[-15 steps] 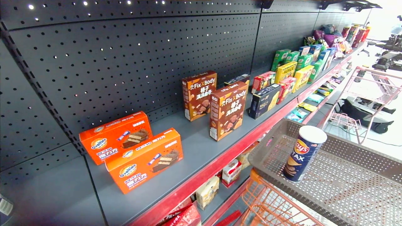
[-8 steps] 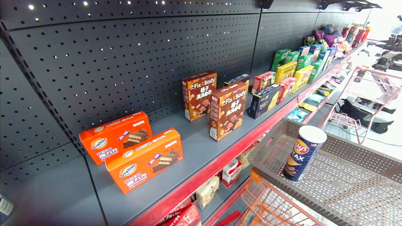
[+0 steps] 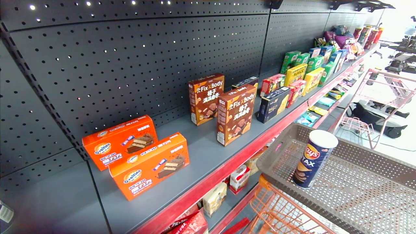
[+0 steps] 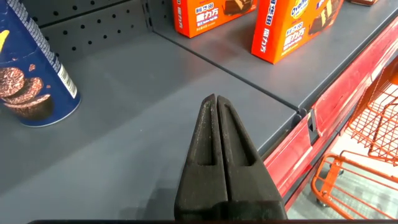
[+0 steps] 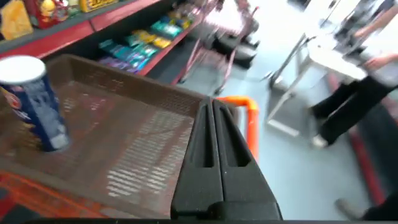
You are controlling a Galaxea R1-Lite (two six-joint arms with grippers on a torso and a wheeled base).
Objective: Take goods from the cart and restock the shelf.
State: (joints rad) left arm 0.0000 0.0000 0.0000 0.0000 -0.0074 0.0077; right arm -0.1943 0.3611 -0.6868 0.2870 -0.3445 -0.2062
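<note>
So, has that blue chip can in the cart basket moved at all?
No. The blue chip can stands upright in the same spot of the grey basket.

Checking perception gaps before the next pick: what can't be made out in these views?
- Left wrist view: blue can on the shelf, top cut off by the picture edge; orange boxes likewise cut off.
- Right wrist view: chip can clipped by the picture edge; cart basket floor partly hidden behind the right claw.
- Head view: lower-shelf goods partly hidden under the red shelf edge; far-end packages too small to identify.
</note>
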